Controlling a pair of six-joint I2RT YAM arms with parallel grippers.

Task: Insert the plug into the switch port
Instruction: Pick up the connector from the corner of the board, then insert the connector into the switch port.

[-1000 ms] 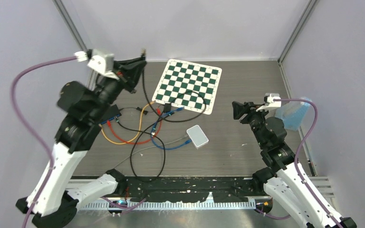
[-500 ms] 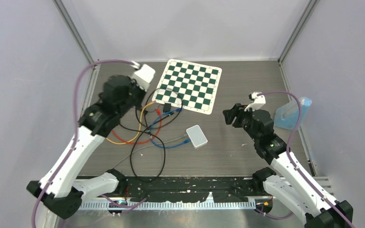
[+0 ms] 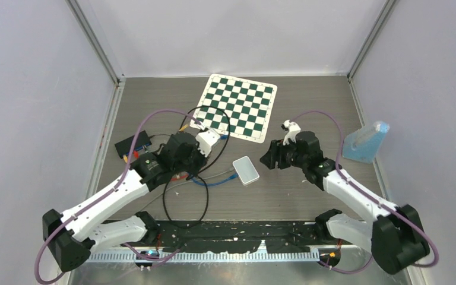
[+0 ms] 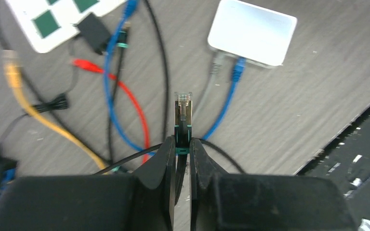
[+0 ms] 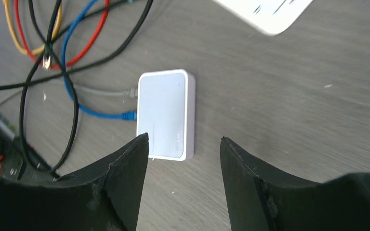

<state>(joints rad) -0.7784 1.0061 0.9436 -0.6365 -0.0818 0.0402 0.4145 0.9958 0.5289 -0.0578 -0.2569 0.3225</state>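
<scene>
Plug (image 4: 183, 108) sticks out from the left hand (image 4: 183, 144), which is clamped tight on its boot, tip aimed toward the white switch (image 4: 252, 31) lying mid-desk, somewhat nearer the near edge. Right hand (image 5: 184, 144) hovers to the right of the switch, spread wide and holding nothing.

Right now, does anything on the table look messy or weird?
Yes. The cables left of the white switch lie in a crossed-over tangle. One of them loops onto the checkerboard, which lies crooked. Nothing looks spilled or broken.
</scene>
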